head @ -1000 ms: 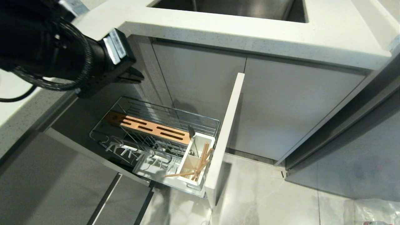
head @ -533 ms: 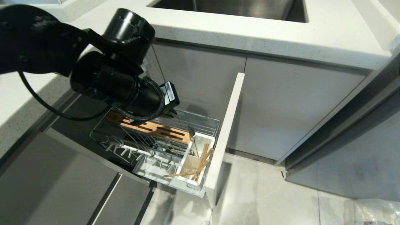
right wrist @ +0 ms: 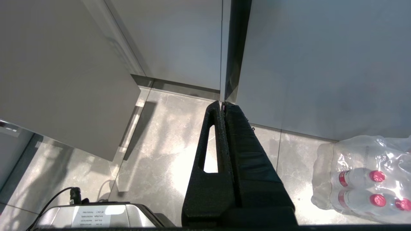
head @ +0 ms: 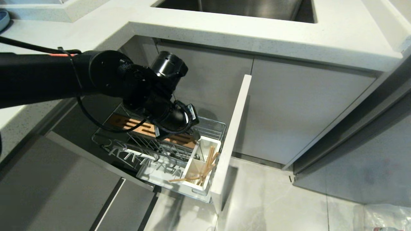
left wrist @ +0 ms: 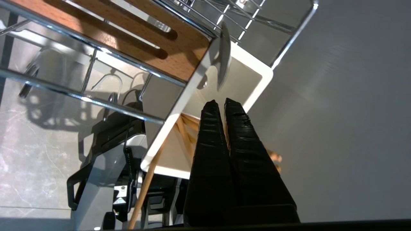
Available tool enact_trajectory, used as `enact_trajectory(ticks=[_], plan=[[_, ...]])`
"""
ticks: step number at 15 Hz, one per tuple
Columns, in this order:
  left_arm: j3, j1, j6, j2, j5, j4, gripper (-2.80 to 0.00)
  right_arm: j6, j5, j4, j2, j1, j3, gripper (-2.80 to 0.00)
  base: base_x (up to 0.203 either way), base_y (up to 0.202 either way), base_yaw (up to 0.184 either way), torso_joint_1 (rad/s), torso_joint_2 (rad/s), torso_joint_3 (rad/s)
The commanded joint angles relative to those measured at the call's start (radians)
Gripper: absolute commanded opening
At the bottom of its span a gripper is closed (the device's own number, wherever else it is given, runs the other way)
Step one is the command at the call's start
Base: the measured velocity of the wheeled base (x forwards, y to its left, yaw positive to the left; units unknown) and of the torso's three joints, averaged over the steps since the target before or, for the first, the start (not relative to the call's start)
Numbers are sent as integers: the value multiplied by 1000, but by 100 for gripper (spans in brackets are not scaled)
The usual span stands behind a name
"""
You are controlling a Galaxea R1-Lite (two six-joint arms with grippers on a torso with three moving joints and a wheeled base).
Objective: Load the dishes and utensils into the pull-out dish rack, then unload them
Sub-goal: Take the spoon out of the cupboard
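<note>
**Left arm drops down to the utensil cup**

A second ago the black left arm was up in the upper left of the head view, well above the rack. Now it has swung down and toward the middle, and the left gripper (left wrist: 218,102) hangs just above the white plastic utensil cup (head: 205,142). Its two black fingers are pressed tight together with nothing between them. Nothing in the rack has moved. My guess is that the arm is coming to take something out of the cup, so the unloading part is starting. The fingers would have to spread before they could grab anything.

The shiny chrome wire pull-out dish rack (head: 106,128) sits in the lower middle of the head view, pulled out from the pale cabinet. Its brown slotted bamboo strip (head: 128,122) runs from upper left to lower right. The cup is at the lower right end of the rack, next to the white cabinet front (head: 232,134).

The long thin light wooden chopsticks (head: 208,160) stand in the cup. Most lean up toward the upper right, and one lies almost flat, pointing left. The small dark grey spoon (left wrist: 223,51) stands up with its bowl end on top, right by the end of the bamboo strip.

No bowl shows in the rack.

The right gripper (right wrist: 223,103) is parked, fingers shut, pointing at the grey floor
</note>
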State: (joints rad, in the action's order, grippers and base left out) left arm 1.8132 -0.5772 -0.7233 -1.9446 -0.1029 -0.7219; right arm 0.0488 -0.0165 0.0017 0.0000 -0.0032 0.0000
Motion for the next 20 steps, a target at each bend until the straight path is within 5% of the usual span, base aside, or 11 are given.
enact_trajectory(ticks=[1, 3, 4, 20], plan=[[8, 2, 3, -25, 3, -5, -280, 0, 0, 0, 0, 0, 2, -280, 0, 0, 0, 0, 0, 0], [9, 3, 8, -27, 4, -2, -280, 0, 0, 0, 0, 0, 2, -280, 0, 0, 0, 0, 0, 0], [9, 3, 8, -27, 5, 6, 0, 0, 0, 0, 0, 0, 2, -280, 0, 0, 0, 0, 0, 0], [3, 46, 1, -120, 60, 130, 0, 0, 0, 0, 0, 0, 2, -280, 0, 0, 0, 0, 0, 0]])
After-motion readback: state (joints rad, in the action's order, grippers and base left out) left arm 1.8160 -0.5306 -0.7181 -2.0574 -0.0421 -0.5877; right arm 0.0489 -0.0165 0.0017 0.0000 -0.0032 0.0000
